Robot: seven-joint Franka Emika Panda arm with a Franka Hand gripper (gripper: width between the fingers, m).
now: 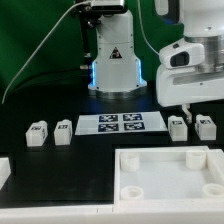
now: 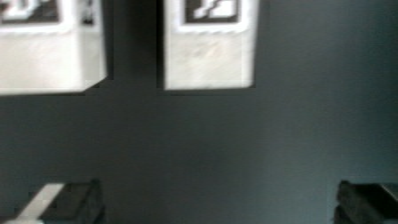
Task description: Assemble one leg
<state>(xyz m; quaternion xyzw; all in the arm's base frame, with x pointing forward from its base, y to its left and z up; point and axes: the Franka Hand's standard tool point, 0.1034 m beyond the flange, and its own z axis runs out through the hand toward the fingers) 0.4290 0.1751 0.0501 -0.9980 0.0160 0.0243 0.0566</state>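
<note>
Tray-like white piece (image 1: 165, 180) with round corner holes is lying nearest, at the front on the exterior view's right, flat on the black table (image 1: 60, 165). Behind it the marker board (image 1: 120, 123) is lying mid-table. Four legs are sitting in the same row as that board, all on the table, tags showing. The far-left leg (image 1: 37, 133) and inner-left leg (image 1: 63, 130) are sitting just beside each other on the exterior view's left. The inner-right leg (image 1: 179, 127) and far-right leg (image 1: 205, 126) are sitting just beside each other on the exterior view's right.

The gripper (image 1: 188, 108) is hanging over the right pair, closest to the far-right leg, with the white hand above it. The robot base (image 1: 112, 62) is standing behind the board.

The wrist view is looking down at two blocks. The centred leg (image 2: 217, 45) is sitting in line with the gap of the gripper (image 2: 217, 200), and the edge leg (image 2: 45, 45) is sitting beside it, partly cut off. I cannot tell which of the right pair is which. The fingertips (image 2: 63, 200) are standing wide apart with bare table between them, clear of both blocks and touching neither.
</note>
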